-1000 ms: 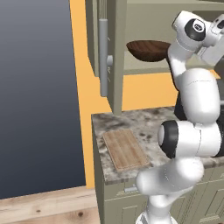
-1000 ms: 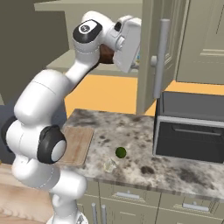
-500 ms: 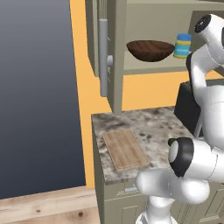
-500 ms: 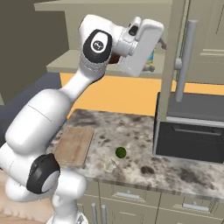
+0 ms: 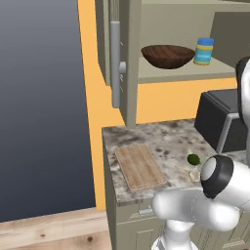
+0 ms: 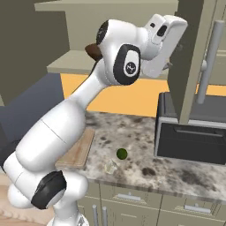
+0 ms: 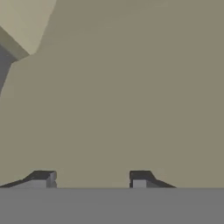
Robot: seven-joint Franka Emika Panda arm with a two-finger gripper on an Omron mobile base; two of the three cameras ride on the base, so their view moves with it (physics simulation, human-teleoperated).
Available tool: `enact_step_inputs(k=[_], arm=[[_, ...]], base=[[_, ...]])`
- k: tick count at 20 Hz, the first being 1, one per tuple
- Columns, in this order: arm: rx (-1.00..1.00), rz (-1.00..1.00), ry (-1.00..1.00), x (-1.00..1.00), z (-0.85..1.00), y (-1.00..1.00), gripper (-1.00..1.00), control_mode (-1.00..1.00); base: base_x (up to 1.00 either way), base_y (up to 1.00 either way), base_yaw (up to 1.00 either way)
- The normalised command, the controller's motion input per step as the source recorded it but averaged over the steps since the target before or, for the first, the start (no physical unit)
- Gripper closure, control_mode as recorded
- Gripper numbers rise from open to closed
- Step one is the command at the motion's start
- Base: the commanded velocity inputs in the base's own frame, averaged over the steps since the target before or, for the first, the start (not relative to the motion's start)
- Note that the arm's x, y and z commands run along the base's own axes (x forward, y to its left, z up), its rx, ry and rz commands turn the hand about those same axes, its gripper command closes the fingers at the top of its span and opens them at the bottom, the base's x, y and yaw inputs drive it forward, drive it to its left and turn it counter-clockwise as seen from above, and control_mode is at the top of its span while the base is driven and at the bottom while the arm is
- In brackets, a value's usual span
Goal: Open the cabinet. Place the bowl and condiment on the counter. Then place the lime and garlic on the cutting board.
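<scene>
The cabinet stands open: its left door (image 5: 116, 58) juts toward me and its right door (image 6: 190, 66) hangs beside my hand (image 6: 164, 39). On the shelf rest the brown wooden bowl (image 5: 167, 56) and, to its right, the blue and yellow condiment (image 5: 204, 51). In the hand view my gripper (image 7: 91, 179) faces a plain olive panel at close range, its fingertips (image 7: 41, 178) apart with nothing between them. The cutting board (image 5: 140, 166) lies bare on the counter (image 5: 161, 136). To its right the lime (image 5: 194, 159) and the garlic (image 5: 195, 173) sit close together.
A black boxy appliance (image 6: 190, 132) stands on the counter under the right door. A bar handle (image 6: 210, 62) runs down that door. Orange wall shows behind the counter (image 6: 132, 95). The counter's left end drops to wooden floor (image 5: 44, 229).
My arm swung right, uncovering the bowl and the condiment in the left base view. The right door swung further right. The fingertips have drawn closer together.
</scene>
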Motion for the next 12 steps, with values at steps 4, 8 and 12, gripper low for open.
enact_step_inputs(k=[4, 8, 12], arm=[[0.0, 0.23, 0.0, 0.74, -0.02, -0.56, -1.0, -1.0], [0.0, 0.12, 0.0, 0.5, -0.12, -0.61, -1.0, -1.0], [0.0, 0.02, 0.0, 0.24, -0.05, -0.04, -1.0, -1.0]], base=[[0.0, 0.0, 0.0], [0.0, 0.0, 0.0], [0.0, 0.0, 0.0]])
